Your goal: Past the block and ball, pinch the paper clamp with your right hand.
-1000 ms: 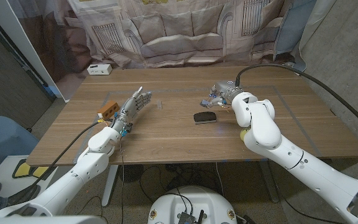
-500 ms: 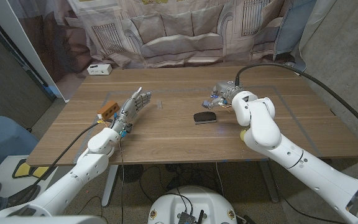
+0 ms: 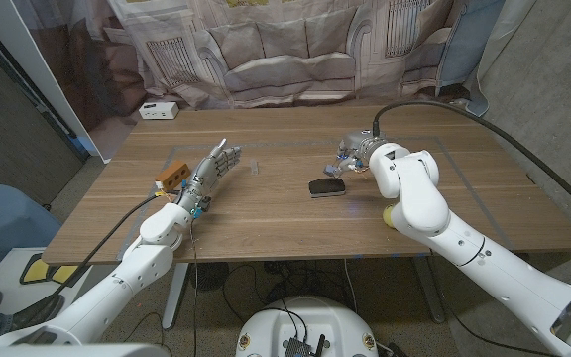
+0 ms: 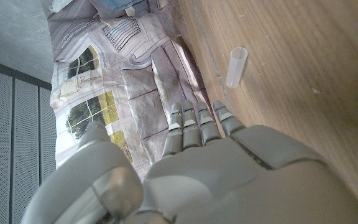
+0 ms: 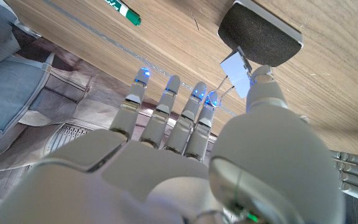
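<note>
The big brown wooden bench (image 3: 266, 213) holds everything, and the robot's white right hand (image 3: 353, 154) reaches far across it and the small light-blue paper clamp with thin wire handles (image 5: 236, 70) is held in that hand, above the bench near the flat black oval pad (image 3: 326, 186); its fingers are bent toward the thumb, its thumb tip looks to be touching the clamp, and it is already pinching, I think. The grey left hand (image 3: 211, 170) waits on its side with fingers straight and a little apart, holding nothing, next to the small orange block (image 3: 173, 177), since this job is not for it. Since a second ago the right hand has carried the clamp a bit closer to the pad, and the left hand has stayed put.
</note>
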Controlling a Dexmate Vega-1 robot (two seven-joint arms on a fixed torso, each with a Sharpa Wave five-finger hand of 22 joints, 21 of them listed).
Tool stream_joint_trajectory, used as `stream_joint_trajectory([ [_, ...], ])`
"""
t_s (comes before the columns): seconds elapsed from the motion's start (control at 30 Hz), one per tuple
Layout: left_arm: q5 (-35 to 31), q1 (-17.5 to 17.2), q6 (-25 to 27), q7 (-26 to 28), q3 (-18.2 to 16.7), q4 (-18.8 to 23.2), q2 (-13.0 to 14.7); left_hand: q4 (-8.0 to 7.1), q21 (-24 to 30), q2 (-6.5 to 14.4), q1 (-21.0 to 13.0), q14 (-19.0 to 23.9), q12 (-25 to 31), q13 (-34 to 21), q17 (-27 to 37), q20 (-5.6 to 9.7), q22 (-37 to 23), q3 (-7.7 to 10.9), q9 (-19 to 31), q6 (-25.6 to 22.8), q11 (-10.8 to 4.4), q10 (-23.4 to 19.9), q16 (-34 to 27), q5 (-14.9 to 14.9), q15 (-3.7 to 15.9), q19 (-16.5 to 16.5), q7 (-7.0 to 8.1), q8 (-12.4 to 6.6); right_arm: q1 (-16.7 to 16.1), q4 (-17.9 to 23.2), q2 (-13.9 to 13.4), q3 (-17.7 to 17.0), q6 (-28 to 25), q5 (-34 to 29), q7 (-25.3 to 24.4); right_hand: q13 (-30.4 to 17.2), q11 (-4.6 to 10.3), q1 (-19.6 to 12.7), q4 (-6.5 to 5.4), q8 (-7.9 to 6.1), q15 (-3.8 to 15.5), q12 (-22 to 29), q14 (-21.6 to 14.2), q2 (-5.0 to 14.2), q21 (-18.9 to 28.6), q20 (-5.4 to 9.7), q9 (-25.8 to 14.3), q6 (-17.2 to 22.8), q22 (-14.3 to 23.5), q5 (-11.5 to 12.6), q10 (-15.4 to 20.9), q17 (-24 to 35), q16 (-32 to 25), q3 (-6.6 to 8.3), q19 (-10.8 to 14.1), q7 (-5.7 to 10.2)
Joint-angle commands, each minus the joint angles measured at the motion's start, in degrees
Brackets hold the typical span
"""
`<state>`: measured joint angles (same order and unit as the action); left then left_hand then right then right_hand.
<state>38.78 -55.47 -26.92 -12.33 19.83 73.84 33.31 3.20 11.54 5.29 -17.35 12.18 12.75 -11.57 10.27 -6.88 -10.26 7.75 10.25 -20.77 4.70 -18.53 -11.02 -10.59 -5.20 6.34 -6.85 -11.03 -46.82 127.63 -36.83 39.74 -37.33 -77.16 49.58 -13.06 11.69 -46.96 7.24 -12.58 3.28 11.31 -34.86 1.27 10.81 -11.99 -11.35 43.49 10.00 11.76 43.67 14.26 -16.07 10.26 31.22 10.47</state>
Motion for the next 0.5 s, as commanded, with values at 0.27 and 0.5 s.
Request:
stream_joint_trajectory([
  [0.27,-0.60,0.02,0.13,0.50,0.22,0.59,0.12,0.21,-0.06,0.47,-0.01,0.29,-0.17,-0.25,0.09,0.07,-0.10,0.16,0.21,-0.43,0.25,-0.32,0.19,0.05,-0.03,0.51,-0.14,0.08,-1.84,0.25,0.84,-1.21,3.76,-2.55,2.94,-0.11,0.09,-0.37,0.38,0.31,3.63,-0.17,1.08,-0.38,0.27,-0.26,-0.25,1.12,0.12,0.55,-1.29,0.21,0.58,0.08,-0.18,2.27],
  [0.5,-0.67,-0.30,-0.17,0.66,0.10,1.08,0.24,0.24,-0.05,0.47,0.02,0.31,-0.15,-0.25,0.09,0.10,-0.10,0.18,0.21,-0.47,0.09,-0.37,0.18,0.05,-0.04,0.54,0.02,0.06,-2.92,0.22,1.16,-0.98,5.29,-3.84,3.21,-0.10,0.14,-0.40,0.43,0.39,3.72,-0.19,1.25,-0.37,0.27,-0.26,-0.26,0.89,0.12,0.60,-1.63,0.29,0.59,0.08,-0.28,2.28],
])
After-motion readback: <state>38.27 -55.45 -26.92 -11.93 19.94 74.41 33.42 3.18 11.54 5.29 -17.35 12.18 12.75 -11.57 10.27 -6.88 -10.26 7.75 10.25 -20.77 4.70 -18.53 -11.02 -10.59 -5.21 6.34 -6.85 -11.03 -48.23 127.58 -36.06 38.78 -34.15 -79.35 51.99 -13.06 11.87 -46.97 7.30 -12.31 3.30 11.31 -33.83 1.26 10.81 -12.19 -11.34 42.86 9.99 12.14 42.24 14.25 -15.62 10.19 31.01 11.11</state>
